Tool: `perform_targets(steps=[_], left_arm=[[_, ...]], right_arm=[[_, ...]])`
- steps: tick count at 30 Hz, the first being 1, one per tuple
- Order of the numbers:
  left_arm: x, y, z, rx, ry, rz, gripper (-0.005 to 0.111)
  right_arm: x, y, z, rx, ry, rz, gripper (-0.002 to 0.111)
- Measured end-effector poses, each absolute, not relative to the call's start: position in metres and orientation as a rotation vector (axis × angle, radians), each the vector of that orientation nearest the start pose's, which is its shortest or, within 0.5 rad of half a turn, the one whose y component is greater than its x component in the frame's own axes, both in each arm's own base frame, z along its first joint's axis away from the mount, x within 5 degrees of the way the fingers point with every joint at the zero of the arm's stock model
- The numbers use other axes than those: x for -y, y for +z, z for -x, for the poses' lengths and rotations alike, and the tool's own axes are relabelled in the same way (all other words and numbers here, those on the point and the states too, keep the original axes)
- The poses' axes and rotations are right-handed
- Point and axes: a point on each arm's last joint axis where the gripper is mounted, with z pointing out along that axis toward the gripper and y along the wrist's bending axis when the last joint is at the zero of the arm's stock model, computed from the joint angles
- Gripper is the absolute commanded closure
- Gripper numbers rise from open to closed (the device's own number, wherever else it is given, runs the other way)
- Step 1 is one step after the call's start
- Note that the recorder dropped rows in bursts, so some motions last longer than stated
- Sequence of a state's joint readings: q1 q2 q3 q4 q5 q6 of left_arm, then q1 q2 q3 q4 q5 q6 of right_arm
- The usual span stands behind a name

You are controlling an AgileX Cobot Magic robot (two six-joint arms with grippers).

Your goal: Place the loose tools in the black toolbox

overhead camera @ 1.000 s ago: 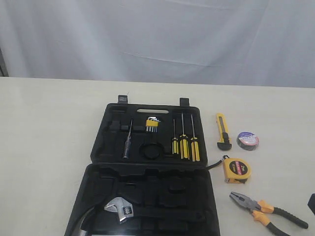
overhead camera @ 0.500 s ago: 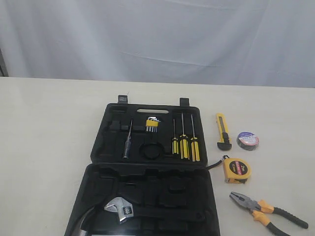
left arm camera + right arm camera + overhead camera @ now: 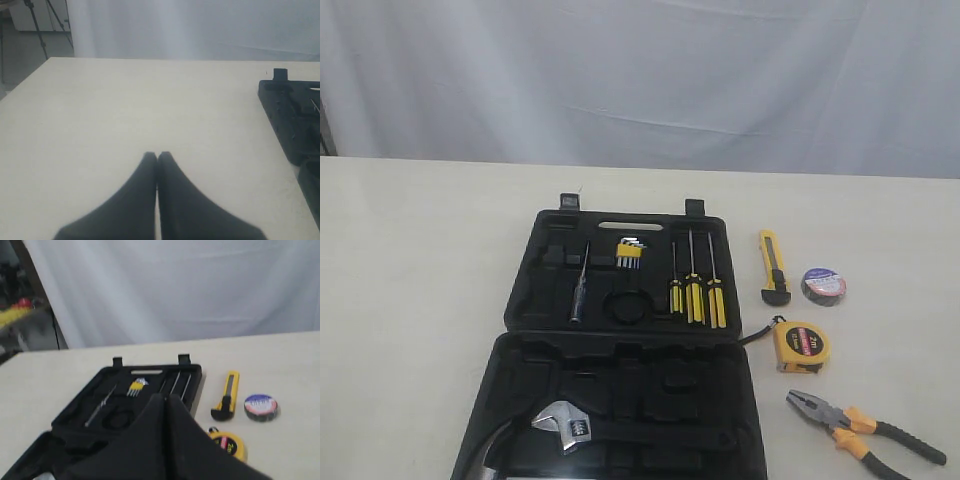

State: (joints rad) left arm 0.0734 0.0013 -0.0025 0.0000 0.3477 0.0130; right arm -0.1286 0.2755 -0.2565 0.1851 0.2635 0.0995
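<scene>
The black toolbox (image 3: pixel 535 300) holds screwdrivers (image 3: pixel 695 295) and a wrench (image 3: pixel 563 425), pliers (image 3: pixel 850 425) lie at its 4 o'clock, and the left fingers (image 3: pixel 140 200) and right fingers (image 3: pixel 150 440) are closed, empty.

Staged test area, lab or studio by look, not home or shop; pale bare table (image 3: pixel 420 300) stands before white cloth backdrop (image 3: pixel 640 80) hung as screen across whole rear; open black toolbox (image 3: pixel 620 385) on table, hand tools (image 3: pixel 802 346) laid out singly beside it; past backdrop's edge, tripod legs (image 3: pixel 36 25) stand on grey floor (image 3: pixel 15 65); blurred yellow and red clutter (image 3: pixel 17 310) lies at room's side.
</scene>
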Motion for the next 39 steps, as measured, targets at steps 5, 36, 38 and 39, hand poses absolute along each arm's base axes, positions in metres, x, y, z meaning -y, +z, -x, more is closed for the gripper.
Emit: perform_targets(steps=[5,36,38,39], left_arm=[[-0.004,0.183,-0.053,-1.830,0.061,0.055,0.107],[-0.004,0.183,-0.053,-1.830,0.061,0.055,0.107],[-0.004,0.183,-0.053,-1.830,0.061,0.055,0.107],[-0.004,0.183,-0.053,-1.830,0.061,0.055,0.107]], right_arm=[[0.006,0.314,-0.116,-2.095,0.169,-0.326,0.109],[0.071,0.235,-0.411,-2.942,0.217,-0.487,0.109],[0.074,0.219,-0.415,-2.951,0.215,-0.506,0.109],[0.076,0.211,-0.417,-2.954,0.214,-0.517,0.109]])
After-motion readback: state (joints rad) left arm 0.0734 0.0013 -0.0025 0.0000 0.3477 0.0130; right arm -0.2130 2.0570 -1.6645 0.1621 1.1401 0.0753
